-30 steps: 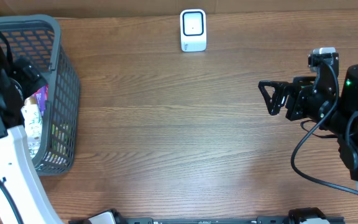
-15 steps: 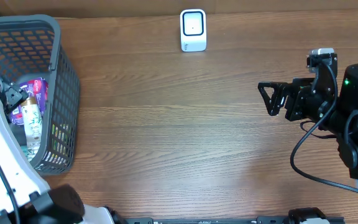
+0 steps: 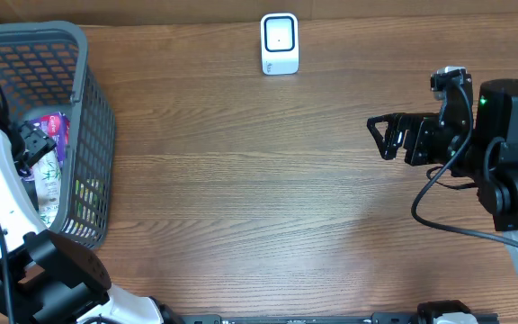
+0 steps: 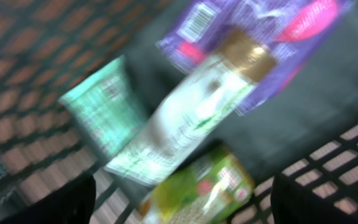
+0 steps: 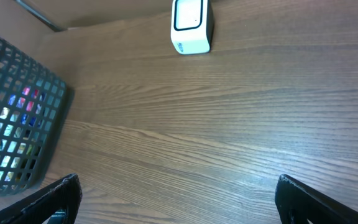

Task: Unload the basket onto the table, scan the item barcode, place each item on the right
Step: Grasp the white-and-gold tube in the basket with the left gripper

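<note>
Several items lie in the grey basket [image 3: 81,63]: a purple pouch [image 4: 253,25] with a barcode, a white tube with a gold cap [image 4: 191,118], a teal tube [image 4: 104,106] and a green packet [image 4: 197,190]. My left gripper [image 4: 185,208] hangs open inside the basket, its fingers wide on either side of the green packet and touching nothing. From overhead the left gripper [image 3: 27,144] sits beside the purple pouch [image 3: 52,126]. The white scanner [image 3: 279,43] stands at the far edge. My right gripper [image 3: 378,138] hovers open and empty over the table.
The basket's mesh walls [image 4: 36,81] close in around the left gripper. In the right wrist view the basket [image 5: 17,124] is at far left and the scanner [image 5: 191,26] at the top. Bare wood tabletop [image 3: 259,198] lies between basket and right arm.
My left arm has swung and sunk lower in the basket, uncovering the purple pouch and white tube from above. The right gripper has drifted slightly left and down.
</note>
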`<state>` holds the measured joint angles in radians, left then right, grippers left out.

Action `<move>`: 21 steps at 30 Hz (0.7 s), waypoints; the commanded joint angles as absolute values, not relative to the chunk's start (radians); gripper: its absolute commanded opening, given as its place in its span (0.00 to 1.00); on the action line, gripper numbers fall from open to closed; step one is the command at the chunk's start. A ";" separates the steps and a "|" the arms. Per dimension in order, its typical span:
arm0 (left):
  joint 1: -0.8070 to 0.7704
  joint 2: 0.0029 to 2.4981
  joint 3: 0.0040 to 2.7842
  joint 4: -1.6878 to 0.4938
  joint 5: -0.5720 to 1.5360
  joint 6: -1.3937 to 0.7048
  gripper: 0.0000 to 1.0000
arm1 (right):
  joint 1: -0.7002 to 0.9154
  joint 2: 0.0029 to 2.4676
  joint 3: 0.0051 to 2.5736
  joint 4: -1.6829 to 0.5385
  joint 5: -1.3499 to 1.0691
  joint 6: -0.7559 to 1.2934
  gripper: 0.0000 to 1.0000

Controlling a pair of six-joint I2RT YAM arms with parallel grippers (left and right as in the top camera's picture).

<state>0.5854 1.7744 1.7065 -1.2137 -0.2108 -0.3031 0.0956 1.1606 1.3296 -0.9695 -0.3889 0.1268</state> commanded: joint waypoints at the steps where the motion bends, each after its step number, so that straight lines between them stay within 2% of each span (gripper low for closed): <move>1: 0.591 1.778 1.594 -1.123 -0.049 -0.158 0.80 | 0.102 1.176 1.354 -0.968 -0.395 0.123 1.00; 10: 0.620 1.778 1.379 -0.919 -0.088 -0.152 0.80 | 0.102 1.190 1.354 -0.974 -0.395 0.123 1.00; 14: 0.645 1.778 1.327 -0.854 -0.099 -0.152 0.73 | 0.102 1.190 1.354 -0.976 -0.395 0.123 1.00; 17: 0.662 1.778 1.306 -0.814 -0.131 -0.153 0.71 | 0.102 1.190 1.354 -0.976 -0.395 0.123 1.00; 19: 0.674 1.778 1.302 -0.794 -0.141 -0.152 0.79 | 0.102 1.190 1.354 -0.975 -0.395 0.123 1.00; 21: 0.683 1.779 1.293 -0.769 -0.141 -0.152 0.95 | 0.102 1.190 1.354 -0.975 -0.395 0.123 1.00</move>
<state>0.6697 1.7752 1.3113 -0.7887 -0.1177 -0.1600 0.0956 1.1915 1.3296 -0.9806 -0.3893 0.1268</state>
